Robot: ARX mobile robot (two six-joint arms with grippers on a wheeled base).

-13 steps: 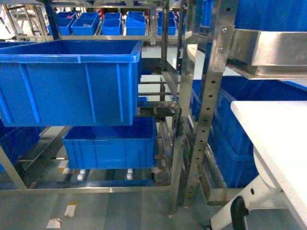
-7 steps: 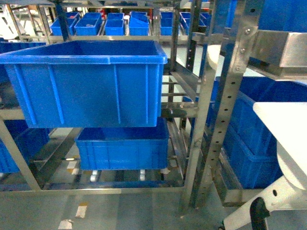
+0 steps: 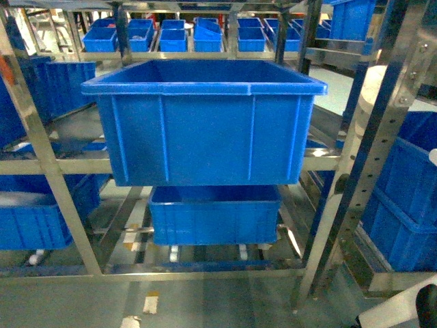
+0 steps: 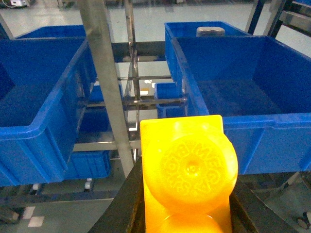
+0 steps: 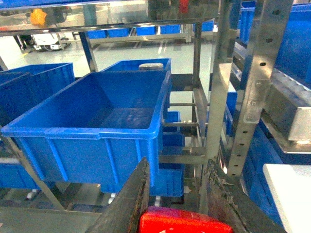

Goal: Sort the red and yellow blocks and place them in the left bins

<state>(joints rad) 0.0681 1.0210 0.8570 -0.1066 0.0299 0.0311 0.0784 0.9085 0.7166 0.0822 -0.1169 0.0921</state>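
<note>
In the left wrist view an orange-yellow block (image 4: 187,172) with round studs fills the lower middle, and my left gripper (image 4: 184,194) is shut on it between two dark fingers (image 4: 124,199). In the right wrist view a red block (image 5: 182,221) sits low between the dark fingers (image 5: 133,196) of my right gripper (image 5: 177,187), which is shut on it. Neither gripper nor either block shows in the head view. A large blue bin (image 3: 205,119) stands on the steel rack straight ahead; the same kind of bin (image 4: 243,92) (image 5: 92,116) lies beyond each gripper.
A steel rack post (image 3: 44,157) stands left of the big bin and a perforated post (image 3: 372,157) right of it. A smaller blue bin (image 3: 215,215) sits on the shelf below. More blue bins (image 3: 31,212) fill the neighbouring racks. A white robot part (image 3: 399,311) shows at bottom right.
The head view has swung so the big blue bin slid from the left of the picture to its centre. The white surface on the right has dropped almost out of view.
</note>
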